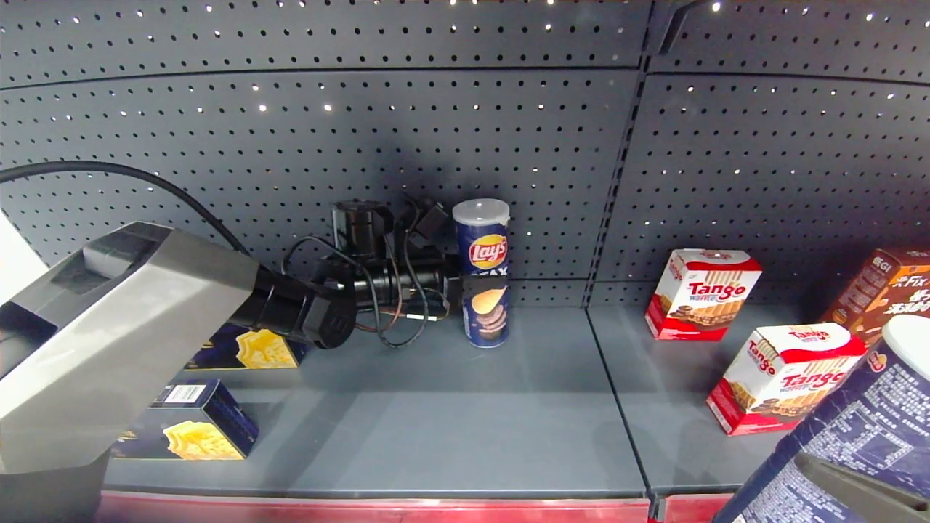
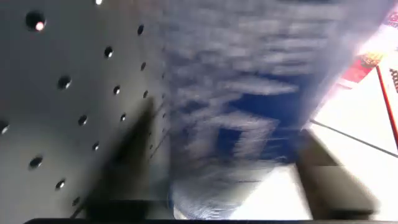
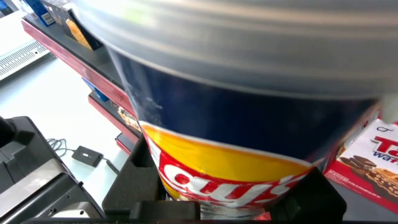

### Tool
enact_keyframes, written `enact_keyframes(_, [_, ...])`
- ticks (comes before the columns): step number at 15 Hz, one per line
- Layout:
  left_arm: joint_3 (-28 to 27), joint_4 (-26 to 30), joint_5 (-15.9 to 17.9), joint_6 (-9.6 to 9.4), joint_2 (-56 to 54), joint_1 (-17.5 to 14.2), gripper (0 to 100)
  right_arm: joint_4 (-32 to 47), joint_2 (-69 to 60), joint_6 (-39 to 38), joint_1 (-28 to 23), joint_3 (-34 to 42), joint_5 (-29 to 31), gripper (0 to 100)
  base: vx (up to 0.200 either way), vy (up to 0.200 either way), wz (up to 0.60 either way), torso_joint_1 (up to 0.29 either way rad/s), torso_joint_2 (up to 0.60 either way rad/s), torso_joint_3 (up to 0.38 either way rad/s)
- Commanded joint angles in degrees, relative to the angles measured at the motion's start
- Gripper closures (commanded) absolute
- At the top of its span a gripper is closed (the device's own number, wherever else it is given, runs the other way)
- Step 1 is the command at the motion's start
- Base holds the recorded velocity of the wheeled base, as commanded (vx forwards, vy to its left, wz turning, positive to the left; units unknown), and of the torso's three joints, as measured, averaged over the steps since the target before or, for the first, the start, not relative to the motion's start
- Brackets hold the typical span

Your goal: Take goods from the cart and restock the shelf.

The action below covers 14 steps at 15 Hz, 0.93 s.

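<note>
Shelf point(image 1: 436, 421), far left: two dark blue boxes point(image 1: 203, 428). Next the left gripper point(image 1: 474, 283), fingers pinching an upright chips can point(image 1: 481, 243) that stands at the back, close to the pegboard point(image 1: 436, 131). Right bay: two red-and-white wafer boxes point(image 1: 701, 294) and a brown box point(image 1: 883, 290); far right the right gripper point(image 1: 854, 472), fingers clamped on a second chips can point(image 1: 864, 407), tilted, in front of the shelf.

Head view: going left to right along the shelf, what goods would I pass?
Front dark blue cardboard box → tall blue cylindrical crisp can → rear red-and-white wafer box → nearer red-and-white wafer box → brown cardboard box.
</note>
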<state>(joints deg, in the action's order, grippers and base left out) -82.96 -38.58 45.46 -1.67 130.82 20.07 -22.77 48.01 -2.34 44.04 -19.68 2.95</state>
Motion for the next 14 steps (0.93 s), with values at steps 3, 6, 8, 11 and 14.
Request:
enact_keyframes(3, [-0.19, 0.35, -1.16, -0.09, 0.05, 0.94, 100, 0.01, -0.02, -0.12, 0.08, 0.08, 0.04, 100, 0.0, 0.0, 0.0, 0.0, 0.0, 0.0])
enact_keyframes(6, [4.03, 0.26, -2.57, -0.35, -3.9, 3.14, 100, 0.01, -0.46, -0.03, 0.08, 0.08, 0.04, 100, 0.0, 0.0, 0.0, 0.0, 0.0, 0.0])
enact_keyframes(8, [8.51, -0.18, -2.57, -0.88, -7.68, 3.49, 100, 0.01, -0.55, -0.12, 0.08, 0.08, 0.04, 100, 0.0, 0.0, 0.0, 0.0, 0.0, 0.0])
enact_keyframes(11, [21.26, -4.57, -2.3, -2.11, -16.12, 4.02, 100, 0.1, -0.9, -0.03, -0.28, -0.01, 0.04, 100, 0.0, 0.0, 0.0, 0.0, 0.0, 0.0])
enact_keyframes(14, [31.37, -11.07, -2.57, -2.02, -20.87, 4.28, 100, 0.45, -0.9, -0.03, -0.36, -0.1, 0.04, 100, 0.0, 0.0, 0.0, 0.0, 0.0, 0.0])
